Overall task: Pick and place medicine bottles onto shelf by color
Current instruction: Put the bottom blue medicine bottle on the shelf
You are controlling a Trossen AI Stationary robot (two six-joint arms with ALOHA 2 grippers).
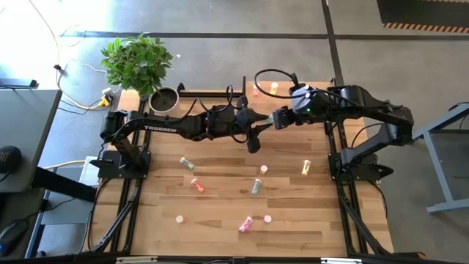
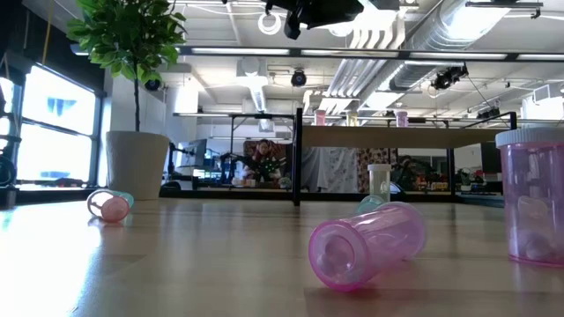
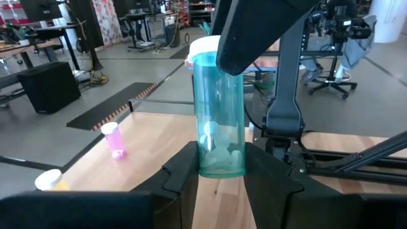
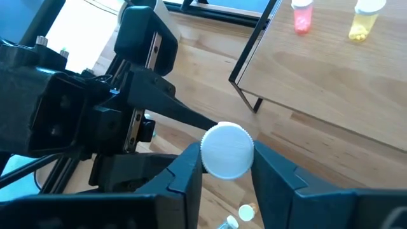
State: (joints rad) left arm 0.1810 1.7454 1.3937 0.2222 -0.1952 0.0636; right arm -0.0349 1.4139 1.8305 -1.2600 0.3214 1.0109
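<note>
light: bright daylight, ceiling strips | low view: near bottles blurred | shadows: soft

An open-plan robotics lab. Exposed ceiling ducts (image 2: pixel 414 40) run overhead, with workbenches (image 2: pixel 264 119) behind. A potted plant (image 1: pixel 137 62) stands at eleven o'clock on the desk (image 1: pixel 220 235).

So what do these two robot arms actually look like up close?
Both arms are dark, nearly black, built of slim jointed segments. The left arm has white TROSSEN lettering along it; the right arm shows a small green light near its wrist. Black cables loop above them. Each tool, like the left tool, ends in two dark angular fingers.
</note>
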